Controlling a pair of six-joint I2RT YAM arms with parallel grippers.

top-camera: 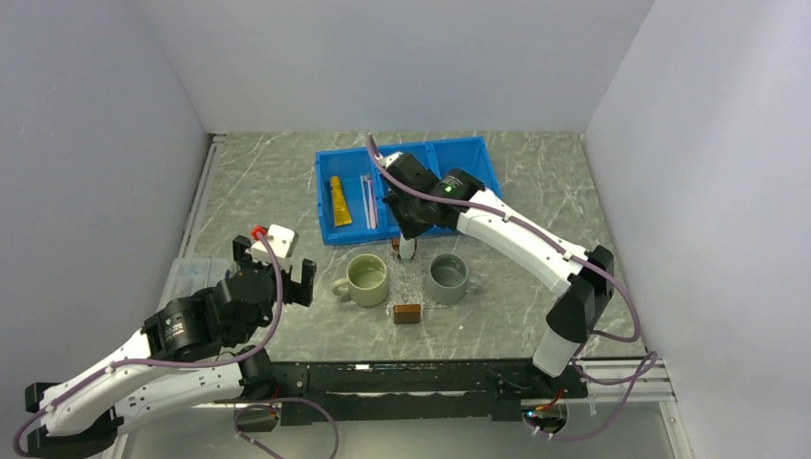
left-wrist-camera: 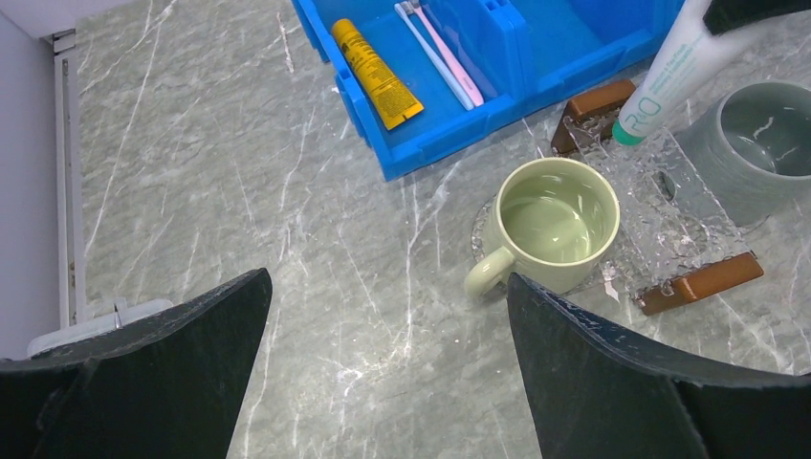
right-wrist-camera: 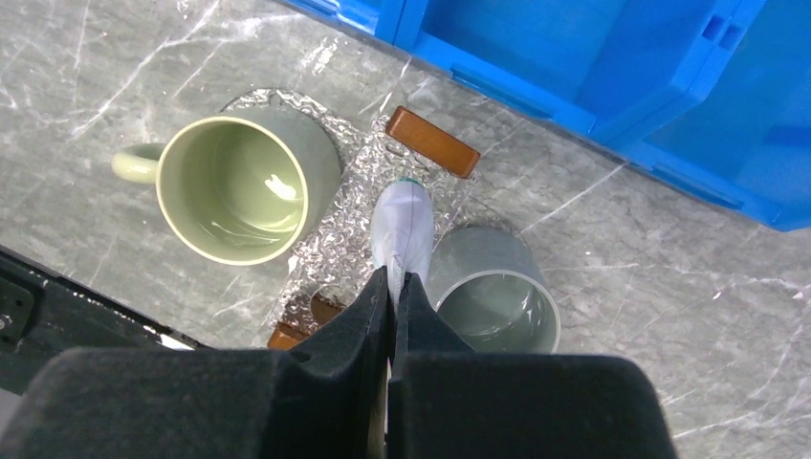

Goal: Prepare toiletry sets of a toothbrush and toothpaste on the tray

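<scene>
The right jaws are clamped on the flat end of the white toothpaste, which hangs cap down over the clear tray, between the green mug and the grey mug. The left jaws stand wide apart above the counter. The yellow toothpaste and two toothbrushes lie in the blue bin.

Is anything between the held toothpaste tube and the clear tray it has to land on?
Nothing visible does. The right gripper holds the toothpaste cap-down over the bare middle of the tray; the green mug and grey mug flank that spot, one on either side.
</scene>
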